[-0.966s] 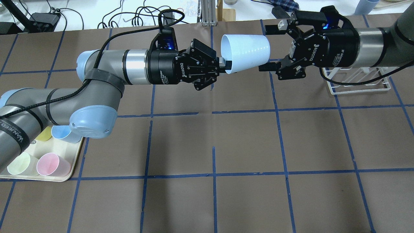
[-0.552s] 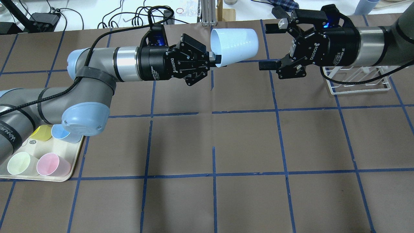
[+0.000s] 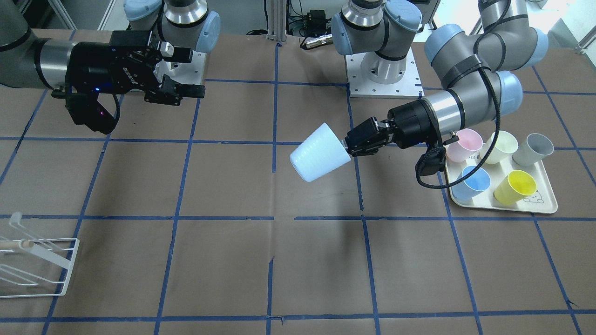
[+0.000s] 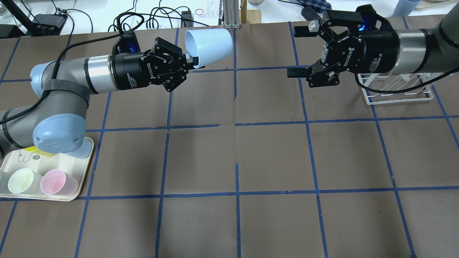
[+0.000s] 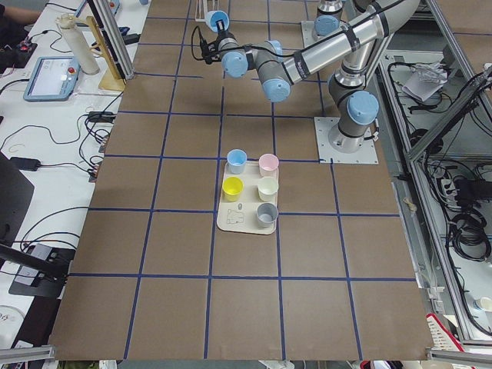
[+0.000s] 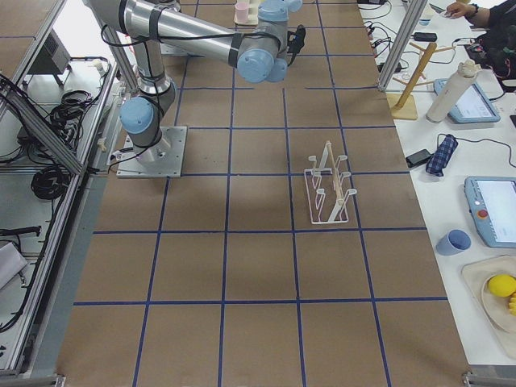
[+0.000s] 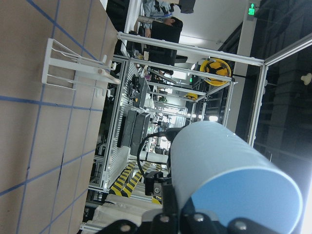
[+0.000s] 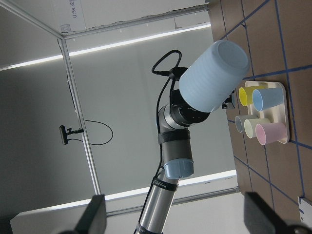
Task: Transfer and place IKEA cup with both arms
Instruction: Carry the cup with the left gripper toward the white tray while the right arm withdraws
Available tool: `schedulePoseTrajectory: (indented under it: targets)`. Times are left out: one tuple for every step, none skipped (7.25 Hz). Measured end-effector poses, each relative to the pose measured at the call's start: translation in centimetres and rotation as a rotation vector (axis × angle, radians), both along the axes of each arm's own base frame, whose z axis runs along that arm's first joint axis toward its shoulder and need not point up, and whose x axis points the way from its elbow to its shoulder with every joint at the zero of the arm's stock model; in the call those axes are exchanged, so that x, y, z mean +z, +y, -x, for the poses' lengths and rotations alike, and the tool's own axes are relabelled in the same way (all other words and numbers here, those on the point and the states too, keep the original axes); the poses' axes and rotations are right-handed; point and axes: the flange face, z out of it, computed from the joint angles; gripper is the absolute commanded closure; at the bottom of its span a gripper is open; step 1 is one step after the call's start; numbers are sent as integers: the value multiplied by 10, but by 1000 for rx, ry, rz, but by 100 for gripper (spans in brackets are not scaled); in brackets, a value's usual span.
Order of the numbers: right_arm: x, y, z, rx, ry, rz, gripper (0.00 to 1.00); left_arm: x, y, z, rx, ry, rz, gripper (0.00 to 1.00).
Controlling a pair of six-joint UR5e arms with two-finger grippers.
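The pale sky-blue IKEA cup (image 4: 211, 42) lies sideways in the air, its base pointing towards my right arm. My left gripper (image 4: 195, 63) is shut on its rim. The cup also shows in the front view (image 3: 320, 154), the left wrist view (image 7: 229, 170) and the right wrist view (image 8: 214, 75). My right gripper (image 4: 298, 52) is open and empty, well to the right of the cup with a wide gap between them. In the front view the left gripper (image 3: 348, 146) is on the right and the right gripper (image 3: 188, 73) is at upper left.
A beige tray (image 3: 545, 205) near the left arm's base holds pink (image 3: 467, 142), cream (image 3: 503, 146), grey (image 3: 538, 149), deeper blue (image 3: 475, 182) and yellow (image 3: 514, 185) cups. A white wire rack (image 4: 394, 94) stands behind the right gripper. Cables and boxes lie beyond the table's far edge.
My left arm has swung left and back with the cup, widening the gap to the right gripper. The right gripper has stayed open and still.
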Motion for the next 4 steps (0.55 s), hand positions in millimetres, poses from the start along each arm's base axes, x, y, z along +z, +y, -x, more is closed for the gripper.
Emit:
schedulePoseTrajectory:
  targets:
    - [0, 0, 0, 2, 1, 4, 0, -1, -5, -14, 8, -139, -9, 100]
    - [0, 0, 0, 6, 4, 11, 0, -3, -8, -25, 11, -275, -24, 100]
    - [-1, -2, 0, 12, 9, 24, 0, -6, -9, -37, 13, -395, -47, 100]
    - [-4, -5, 1, 32, 21, 51, 0, -10, -9, -51, 15, -522, -80, 100]
